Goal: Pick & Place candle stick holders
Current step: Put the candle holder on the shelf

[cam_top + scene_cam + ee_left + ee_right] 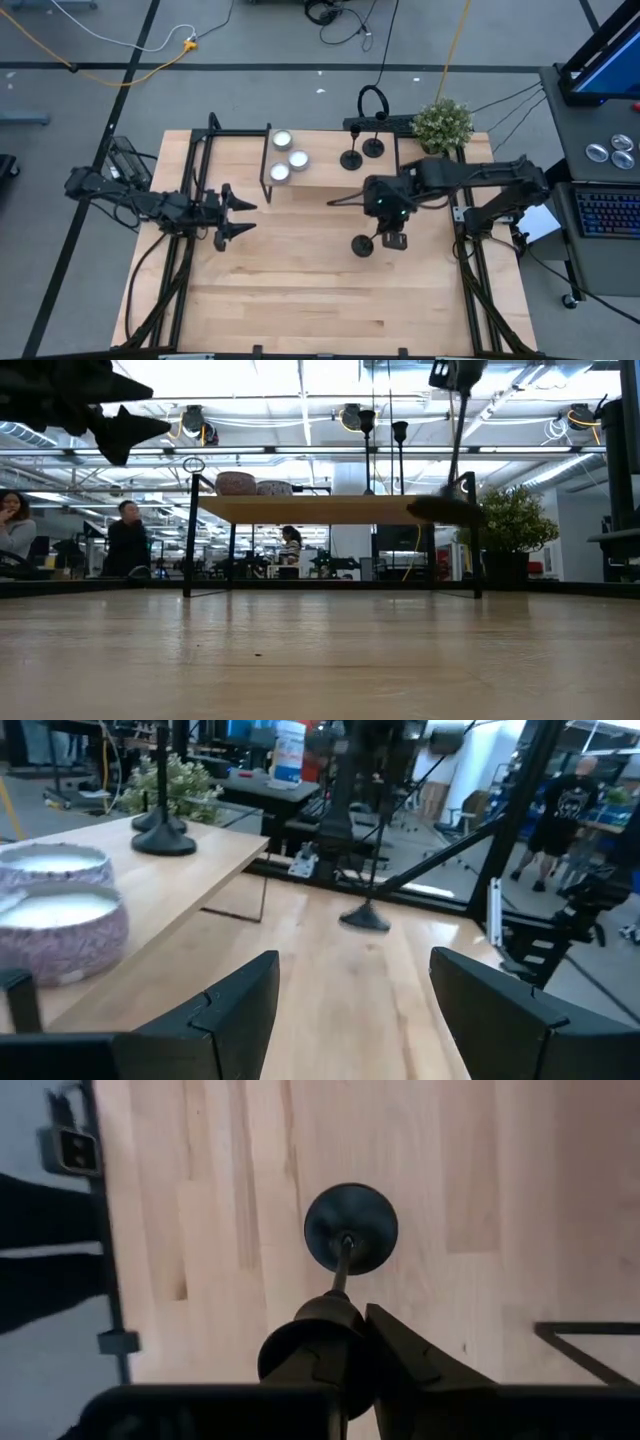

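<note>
One black candle stick holder (362, 246) hangs over the table's right middle, with my right gripper (393, 240) shut on its top. In the right wrist view its round base (350, 1228) shows below the thin stem. Two more holders (350, 158) (373, 148) stand on their bases on the right part of a small raised wooden shelf (320, 180). My left gripper (238, 216) waits open at the table's left, pointing level toward the shelf, with nothing between its fingers. My right gripper pinches the holder's top end (320, 1325), above the stem, between its two fingers. The fingers come from above, slanting down. The holder hangs below them, stem down to the disc base (445, 510), which is lifted clear of the table.
Three white candles (290, 158) sit on the shelf's left part. A potted plant (442, 122) and headphones (372, 100) are at the far edge. Black frame rails (470, 280) run along both sides. The near half of the table (320, 310) is bare wood. People show in the room beyond.
</note>
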Motion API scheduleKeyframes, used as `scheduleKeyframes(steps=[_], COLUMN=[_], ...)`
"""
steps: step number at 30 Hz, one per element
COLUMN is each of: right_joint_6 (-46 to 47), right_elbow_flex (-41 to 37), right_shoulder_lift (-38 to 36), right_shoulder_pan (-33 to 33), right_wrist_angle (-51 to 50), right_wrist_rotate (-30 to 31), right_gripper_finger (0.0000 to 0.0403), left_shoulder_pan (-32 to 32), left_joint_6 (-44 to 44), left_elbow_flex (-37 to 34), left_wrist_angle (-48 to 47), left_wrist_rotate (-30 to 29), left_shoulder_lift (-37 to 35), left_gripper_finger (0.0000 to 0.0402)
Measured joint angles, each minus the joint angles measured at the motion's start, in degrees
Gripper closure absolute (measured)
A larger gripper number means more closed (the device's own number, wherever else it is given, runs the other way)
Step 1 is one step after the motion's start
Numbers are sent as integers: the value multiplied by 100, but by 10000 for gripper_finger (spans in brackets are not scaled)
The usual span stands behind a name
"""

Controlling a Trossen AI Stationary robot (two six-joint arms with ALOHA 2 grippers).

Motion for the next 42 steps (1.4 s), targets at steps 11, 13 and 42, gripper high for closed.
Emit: scheduleKeyframes(steps=[11, 13, 42], right_joint_6=[291, 204, -592], right_elbow_flex=[1783, 2048, 2325], right_shoulder_lift=[-3, -5, 43], right_shoulder_pan=[-317, -516, -3089], right_wrist_angle=[-1647, -1600, -1609], right_wrist_rotate=[1179, 1201, 430], right_gripper_finger=[391, 391, 391], left_shoulder_pan=[330, 366, 393], left_joint_6=[112, 116, -198], left_elbow_flex=[0, 0, 0], left_wrist_angle=[-920, -1133, -1650], left_wrist_rotate=[203, 199, 127], left_shoulder_lift=[-850, -1042, -1486], left_gripper_finger=[135, 135, 135])
